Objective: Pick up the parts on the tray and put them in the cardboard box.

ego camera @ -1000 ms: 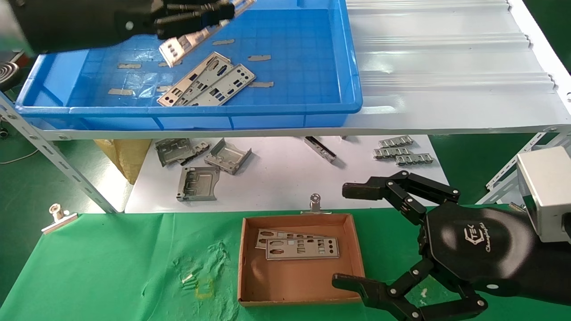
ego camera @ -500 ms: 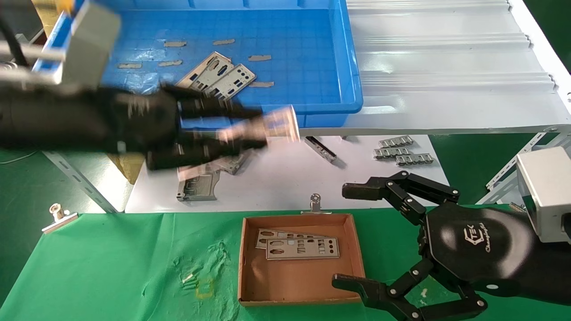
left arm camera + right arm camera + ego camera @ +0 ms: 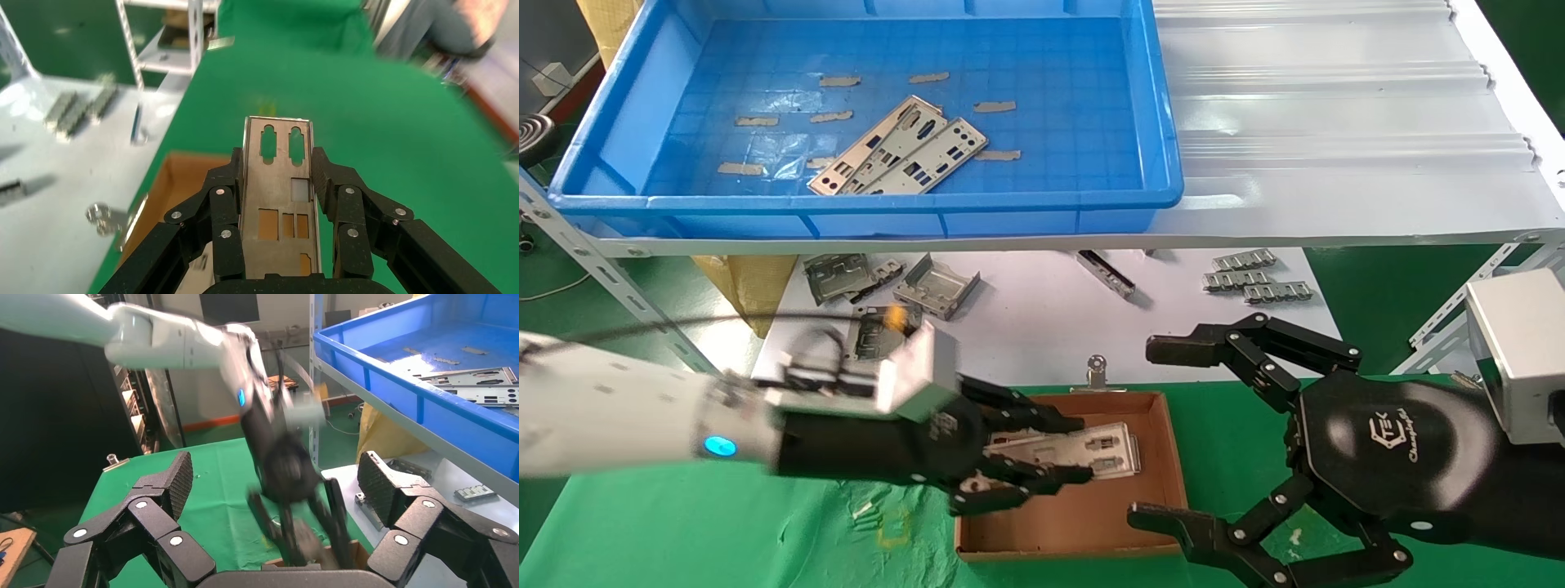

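Between the left gripper's [image 3: 1042, 461] closed fingers sits a cut-out silver plate [image 3: 280, 202], carried within the last second from above the blue tray [image 3: 1164, 122] to over the cardboard box [image 3: 1164, 457]; release looks next. Its long axis runs straight out from the gripper, across the box. Beyond, the right gripper [image 3: 1173, 433] hangs spread, idle.

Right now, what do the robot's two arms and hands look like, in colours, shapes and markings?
The left hand is black, with jointed linkage fingers showing silver rivets. Its wrist carries a grey camera block, and the forearm is white with a small blue light and a thin black cable. The right hand is also black, with a rounded glossy shell bearing a white logo and ribbed finger pads.
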Controlling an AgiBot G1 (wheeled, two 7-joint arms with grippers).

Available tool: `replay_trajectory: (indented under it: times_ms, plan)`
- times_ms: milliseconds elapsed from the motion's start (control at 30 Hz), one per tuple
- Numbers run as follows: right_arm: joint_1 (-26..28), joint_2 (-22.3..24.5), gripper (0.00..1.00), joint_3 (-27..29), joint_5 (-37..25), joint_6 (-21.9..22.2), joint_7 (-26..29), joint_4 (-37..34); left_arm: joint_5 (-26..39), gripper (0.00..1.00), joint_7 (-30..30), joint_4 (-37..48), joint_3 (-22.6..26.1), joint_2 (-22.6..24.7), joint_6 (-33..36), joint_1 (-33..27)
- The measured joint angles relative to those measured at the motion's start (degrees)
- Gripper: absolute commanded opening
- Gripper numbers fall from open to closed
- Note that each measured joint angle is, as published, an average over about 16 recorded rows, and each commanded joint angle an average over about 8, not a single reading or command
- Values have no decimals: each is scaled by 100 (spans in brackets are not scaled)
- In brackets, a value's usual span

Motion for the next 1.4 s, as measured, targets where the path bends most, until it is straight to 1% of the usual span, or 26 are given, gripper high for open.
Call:
replay_trajectory:
  times_ms: [167, 200, 233, 433, 467, 500, 733, 967, 1167, 1400]
  plan:
    - [0, 0, 100, 0, 0, 0, 0, 0, 286, 0, 818, 594, 84, 542, -500, 152]
    - [0, 0, 100, 0, 0, 0, 0, 0, 323, 2, 945, 718, 96, 641, -571, 162]
    - [0, 0, 100, 0, 0, 0, 0, 0, 364, 10, 1064, 838, 110, 731, -632, 160]
    - [0, 0, 100, 0, 0, 0, 0, 0, 532, 85, 1619, 1530, 179, 1172, -813, 84]
    - [0, 0, 100, 0, 0, 0, 0, 0, 550, 96, 1682, 1635, 190, 1227, -821, 64]
    - [0, 0, 100, 0, 0, 0, 0, 0, 570, 100, 1744, 1735, 201, 1278, -826, 43]
    - [0, 0, 100, 0, 0, 0, 0, 0, 605, 100, 2063, 2250, 228, 1502, -796, -79]
    - [0, 0, 100, 0, 0, 0, 0, 0, 476, 100, 2196, 2484, 175, 1539, -561, -147]
    - [0, 0, 100, 0, 0, 0, 0, 0, 185, 100, 2140, 2592, 22, 1417, 4, -132]
    - [0, 1, 100, -1, 1, 1, 0, 0, -296, 100, 2007, 2717, -248, 1173, 858, 30]
